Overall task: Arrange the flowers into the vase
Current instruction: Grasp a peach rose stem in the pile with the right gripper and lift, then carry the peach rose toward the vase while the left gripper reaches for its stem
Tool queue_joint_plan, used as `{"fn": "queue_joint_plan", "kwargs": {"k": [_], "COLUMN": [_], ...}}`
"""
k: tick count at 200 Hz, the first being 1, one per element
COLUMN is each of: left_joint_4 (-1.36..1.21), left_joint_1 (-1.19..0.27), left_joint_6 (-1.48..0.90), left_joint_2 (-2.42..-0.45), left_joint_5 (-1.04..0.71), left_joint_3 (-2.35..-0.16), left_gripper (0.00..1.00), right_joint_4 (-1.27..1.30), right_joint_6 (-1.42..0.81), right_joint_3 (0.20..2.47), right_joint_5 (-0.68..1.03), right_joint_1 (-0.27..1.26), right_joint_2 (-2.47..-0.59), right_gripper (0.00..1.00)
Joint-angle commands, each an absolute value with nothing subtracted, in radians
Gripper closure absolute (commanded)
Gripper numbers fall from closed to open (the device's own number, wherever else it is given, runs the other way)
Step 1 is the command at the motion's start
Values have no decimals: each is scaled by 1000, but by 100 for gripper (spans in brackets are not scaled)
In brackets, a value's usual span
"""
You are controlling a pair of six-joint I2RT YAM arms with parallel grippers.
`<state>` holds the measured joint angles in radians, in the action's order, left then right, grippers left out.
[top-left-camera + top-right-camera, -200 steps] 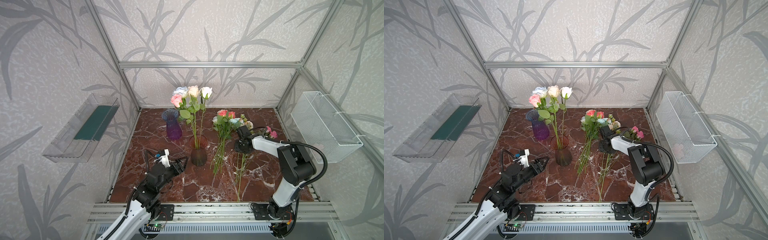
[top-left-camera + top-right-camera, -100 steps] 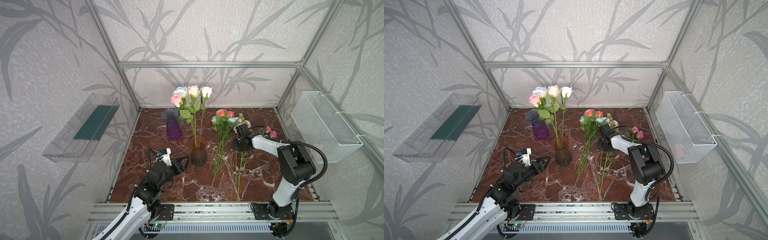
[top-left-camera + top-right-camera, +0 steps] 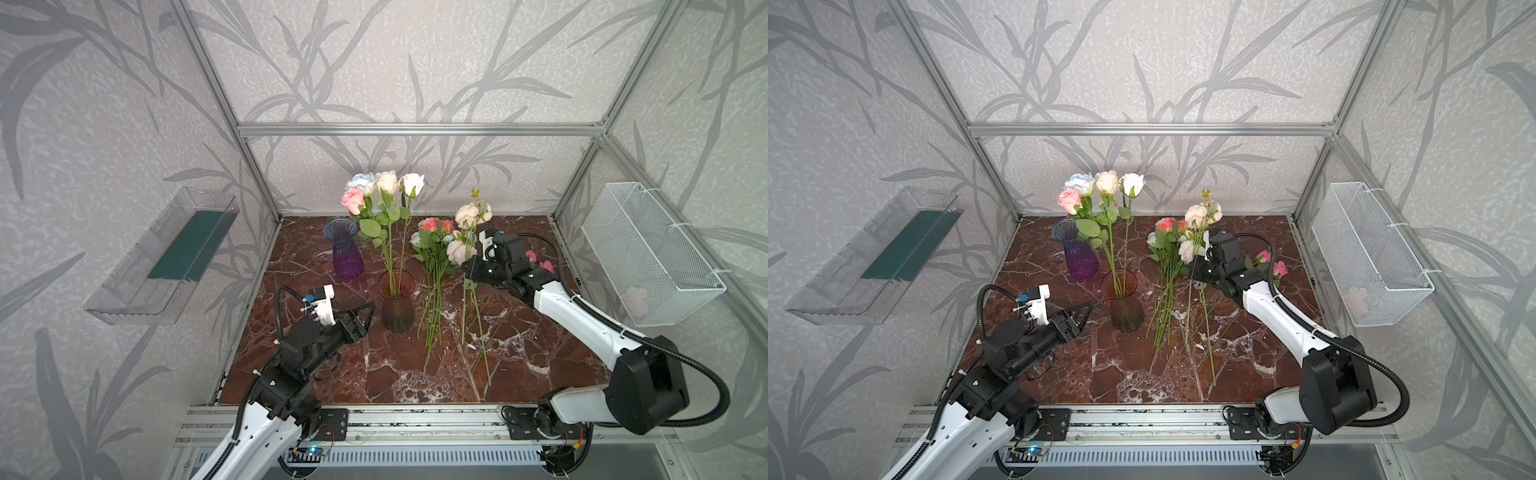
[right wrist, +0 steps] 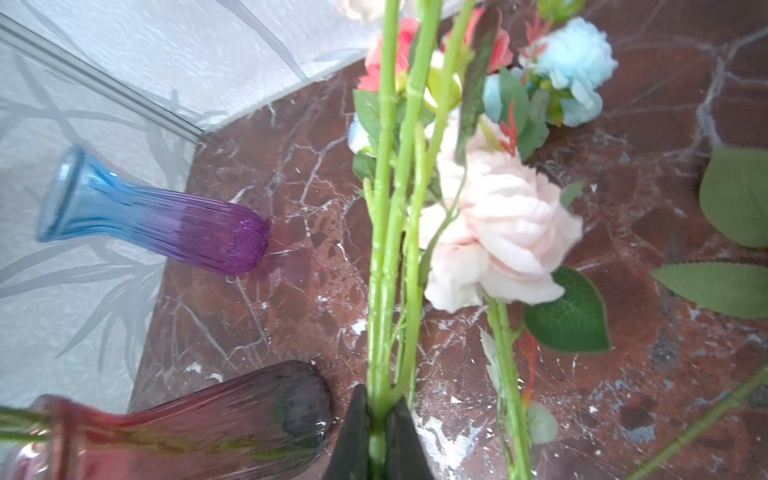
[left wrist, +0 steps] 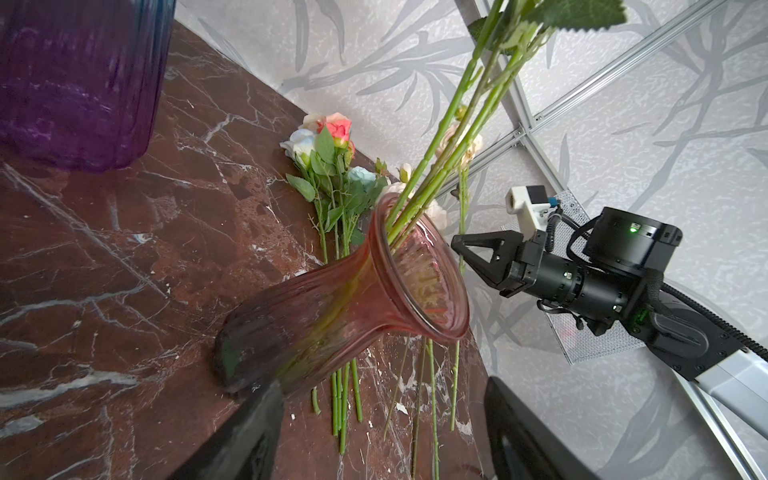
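Since the earlier frame the right fingers (image 4: 360, 419) have clenched on the thin green stem of a cream-headed artificial flower spray (image 3: 468, 216) and have lifted it off the dark red marble counter (image 3: 415, 374). Its heads now stand above these fingers. The long stem ends hang below them, and I cannot tell if the tips touch the counter. A loose bunch of flowers with coral, white and pale-blue heads (image 3: 434, 249) lies on the counter just beside the fingertips. Two pink flower heads (image 3: 540, 262) lie behind the wrist.

The left fingers (image 3: 360, 316) are spread and grasp nothing. The amber-red ribbed glass vase (image 3: 397, 303) stands just beyond their tips, with four tall roses (image 3: 384, 187) already in it. An empty blue-to-purple ribbed glass vase (image 3: 347, 253) stands farther beyond them.

I judge that the spray is very light but top-heavy, and springy rather than stiff. The smooth, thin stem can turn or slide between the fingers. The best hold is on bare stem under the leaves, about where the fingers are now, with enough length below them to enter the vase mouth. The vase is fragile and may tip if stems press on its rim, so the left fingers could steady its neck.
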<state>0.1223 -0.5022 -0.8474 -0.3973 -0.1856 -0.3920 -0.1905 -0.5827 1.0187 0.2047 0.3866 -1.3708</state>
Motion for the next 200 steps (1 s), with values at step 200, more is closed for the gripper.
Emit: {"fn": "queue_joint_plan", "kwargs": {"k": [200], "left_joint_4": [153], "left_joint_1": [-896], "left_joint_6": [-411], "left_joint_2": [-862], "left_joint_5": [-249], "left_joint_3": [-924], "left_gripper": [23], "right_joint_4": [382], "right_joint_6": [-430], "right_joint_3": [765], "right_joint_5": [202], "right_joint_1": [637], "right_joint_2": [-871], "right_gripper": [100]}}
